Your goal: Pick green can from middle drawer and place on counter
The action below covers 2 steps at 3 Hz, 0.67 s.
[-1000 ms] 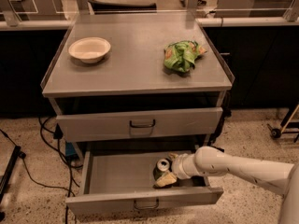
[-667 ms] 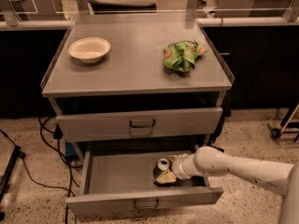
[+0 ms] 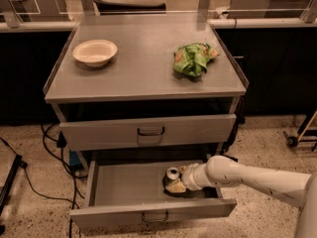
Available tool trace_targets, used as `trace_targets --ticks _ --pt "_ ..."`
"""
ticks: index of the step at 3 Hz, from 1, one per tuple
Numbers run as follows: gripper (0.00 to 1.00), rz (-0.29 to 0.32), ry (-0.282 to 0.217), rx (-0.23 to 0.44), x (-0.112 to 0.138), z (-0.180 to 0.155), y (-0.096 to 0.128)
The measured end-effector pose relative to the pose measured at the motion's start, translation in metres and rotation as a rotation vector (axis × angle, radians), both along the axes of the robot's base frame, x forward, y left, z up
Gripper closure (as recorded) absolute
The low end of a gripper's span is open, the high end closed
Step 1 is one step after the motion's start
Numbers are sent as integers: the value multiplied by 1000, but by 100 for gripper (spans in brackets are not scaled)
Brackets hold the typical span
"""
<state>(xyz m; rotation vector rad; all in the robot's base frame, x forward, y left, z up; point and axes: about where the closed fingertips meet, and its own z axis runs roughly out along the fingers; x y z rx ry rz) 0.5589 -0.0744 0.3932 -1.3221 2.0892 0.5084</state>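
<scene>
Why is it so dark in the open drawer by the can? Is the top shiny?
Camera view: the light is dim and yellowish. The counter shows only a soft sheen toward its back, with faint shadows under the bowl and the snack bag. The open drawer lies in shade, darkest around the can, where the gripper sits.

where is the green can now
The green can is in the open middle drawer, right of centre, low in camera view, with the hand beside it.
</scene>
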Motion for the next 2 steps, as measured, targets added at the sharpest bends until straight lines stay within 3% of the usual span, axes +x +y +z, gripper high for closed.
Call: trace_targets --ticks 1,2 --pt "100 0 0 0 0 0 0" --pt "100 2 0 0 0 0 0"
